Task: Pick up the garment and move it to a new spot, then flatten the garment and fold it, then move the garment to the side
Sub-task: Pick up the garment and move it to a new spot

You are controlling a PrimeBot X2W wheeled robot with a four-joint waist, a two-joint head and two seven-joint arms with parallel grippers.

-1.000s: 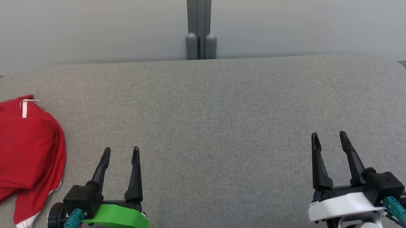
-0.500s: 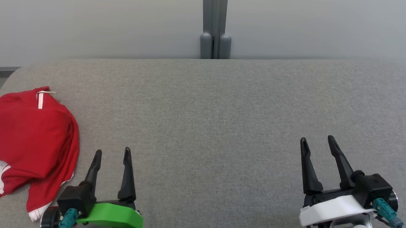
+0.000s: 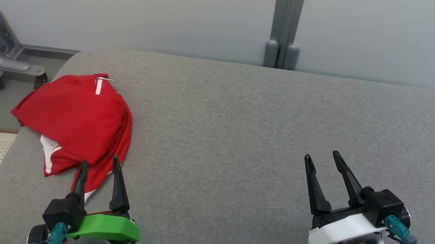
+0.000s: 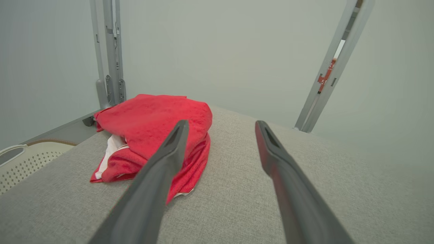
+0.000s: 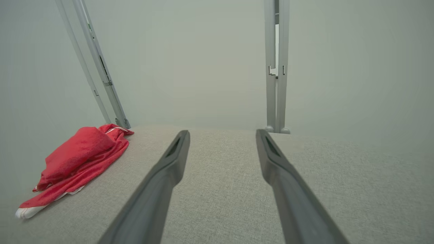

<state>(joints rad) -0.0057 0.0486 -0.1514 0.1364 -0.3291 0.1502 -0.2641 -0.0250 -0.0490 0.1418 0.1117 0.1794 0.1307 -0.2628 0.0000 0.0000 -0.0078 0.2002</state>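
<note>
Shirt (image 3: 74, 117) in a red heap at the pad's (image 3: 240, 119) left end | left gripper (image 3: 100, 161) spread wide, empty, shirt just ahead and a bit left, nearer arm | right gripper (image 3: 321, 155) spread wide, empty, far off

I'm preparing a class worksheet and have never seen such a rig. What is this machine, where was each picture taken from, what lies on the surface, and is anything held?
It is a wheeled robot with two arms, each ending in a gripper with two long dark fingers. One picture comes from a camera on its head, looking down: the left gripper sits lower left, the right gripper lower right. The other two come from cameras on the wrists, looking along each arm's own fingers. On the grey padded surface lies a crumpled red garment with white trim, near its left end. Both grippers are open and hold nothing; the left one points toward the garment.
</note>
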